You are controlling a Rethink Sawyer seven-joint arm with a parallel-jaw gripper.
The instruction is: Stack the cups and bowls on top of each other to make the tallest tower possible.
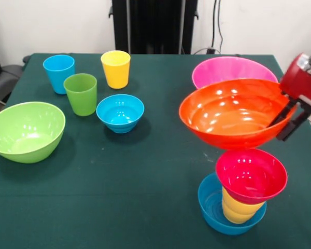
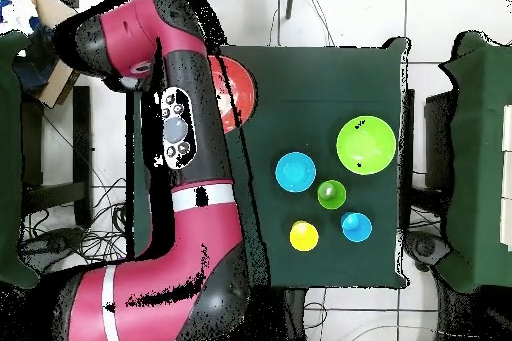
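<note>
The hand (image 1: 289,118) is gripping the orange bowl (image 1: 233,113) by its rim, lifted beside the pink bowl (image 1: 233,70), so it should be lowering it level and centred.

The table (image 1: 145,166) carries a dark green cloth covering its full top. Behind its far edge stands a black pedestal column (image 1: 154,26) against a white wall (image 1: 52,23). Black cables (image 1: 216,26) hang down the wall. Seen from overhead, loose cables (image 2: 85,242) lie on the pale tiled floor (image 2: 340,12).
</note>
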